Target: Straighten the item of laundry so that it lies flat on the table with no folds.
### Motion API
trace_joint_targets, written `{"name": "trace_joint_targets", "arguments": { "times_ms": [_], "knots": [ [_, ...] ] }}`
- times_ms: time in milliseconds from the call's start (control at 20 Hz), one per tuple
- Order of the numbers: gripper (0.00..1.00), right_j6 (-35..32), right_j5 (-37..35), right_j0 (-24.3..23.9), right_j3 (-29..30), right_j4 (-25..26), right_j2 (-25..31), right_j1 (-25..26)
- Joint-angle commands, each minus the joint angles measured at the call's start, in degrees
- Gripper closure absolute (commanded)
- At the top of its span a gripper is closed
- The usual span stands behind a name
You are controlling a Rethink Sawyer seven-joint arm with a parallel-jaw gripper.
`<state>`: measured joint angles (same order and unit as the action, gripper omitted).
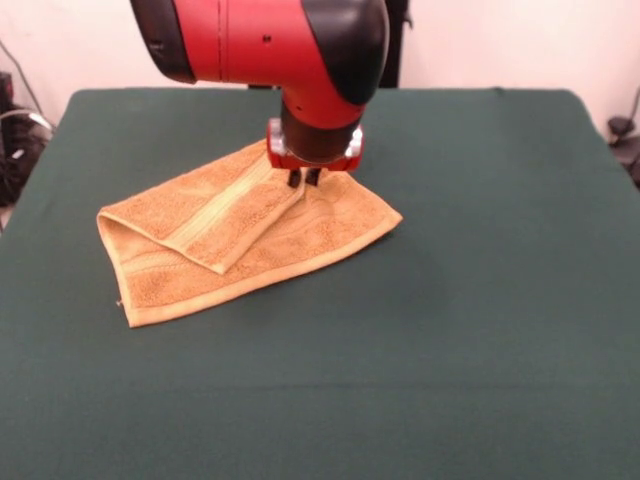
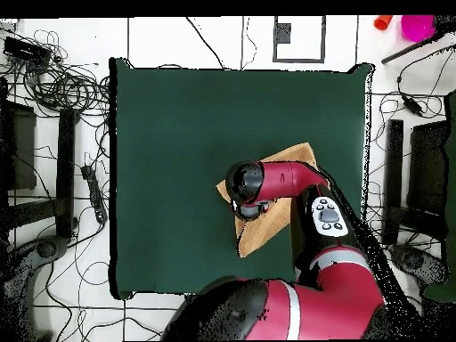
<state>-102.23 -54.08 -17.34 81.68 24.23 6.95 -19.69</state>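
While the gripper (image 1: 306, 178) stands on the towel (image 1: 250, 235) in the frame's center, its fingers look nearly together, pinching the folded flap's upper end. That flap runs down-left from the fingers across the towel on the table (image 1: 480, 300).

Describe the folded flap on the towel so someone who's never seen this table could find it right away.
On the dark green cloth-covered table lies a rectangular orange-tan terry towel, directly under the red arm's pincer. The flap is the doubled-over upper layer, carrying a paler woven stripe.

Red-black arm (image 2: 294, 178) reaching over orange-tan towel (image 2: 258, 233), covering its middle; towel lying on green table (image 2: 178, 134), toward robot-side edge; cables (image 2: 62, 85) trailing across tiled floor (image 2: 53, 303).
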Motion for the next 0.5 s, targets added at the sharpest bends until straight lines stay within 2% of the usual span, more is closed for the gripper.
{"name": "trace_joint_targets", "arguments": {
  "times_ms": [50, 500],
  "knots": [
    [1.0, 2.8, 2.92, -0.2, -3.9, 2.5, 3.06, 2.31],
    [1.0, 3.89, 2.35, -0.14, -3.58, 2.79, 3.29, 1.89]
  ]
}}
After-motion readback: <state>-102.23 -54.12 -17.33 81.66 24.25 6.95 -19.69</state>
